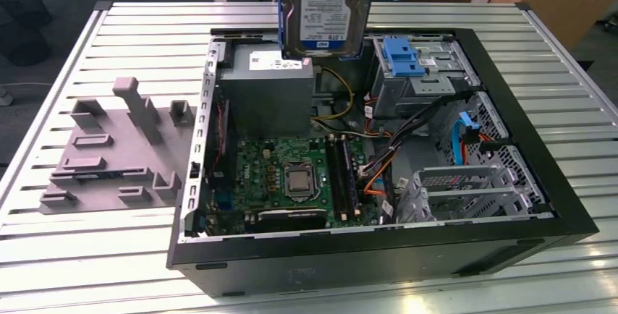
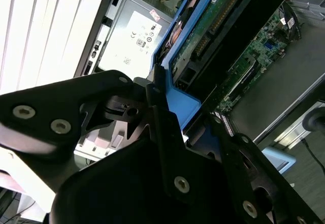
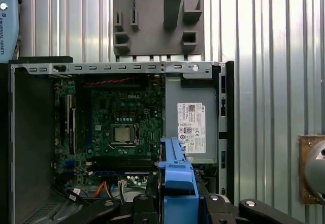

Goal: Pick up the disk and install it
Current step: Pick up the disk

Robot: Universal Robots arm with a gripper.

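Observation:
The disk [image 1: 323, 10], a silver drive with a white-and-blue label in a blue plastic frame, hangs upright in the air above the rear of the open computer case [image 1: 386, 245], over the grey power supply [image 1: 265, 90]. In the second wrist view my gripper [image 2: 188, 127] is shut on the disk's blue frame [image 2: 177, 99], and the drive's green circuit side [image 2: 218, 21] faces the camera. In the first wrist view the blue frame [image 3: 177, 173] sticks out from between my black fingers [image 3: 144, 206], above the motherboard [image 3: 119, 127].
A drive cage with a blue bracket [image 1: 406, 57] sits at the case's rear on the exterior view's right, with cables and a metal cage [image 1: 464, 191] in front of it. A grey fixture plate [image 1: 116, 147] lies on the slatted table [image 1: 77, 256] at the exterior view's left.

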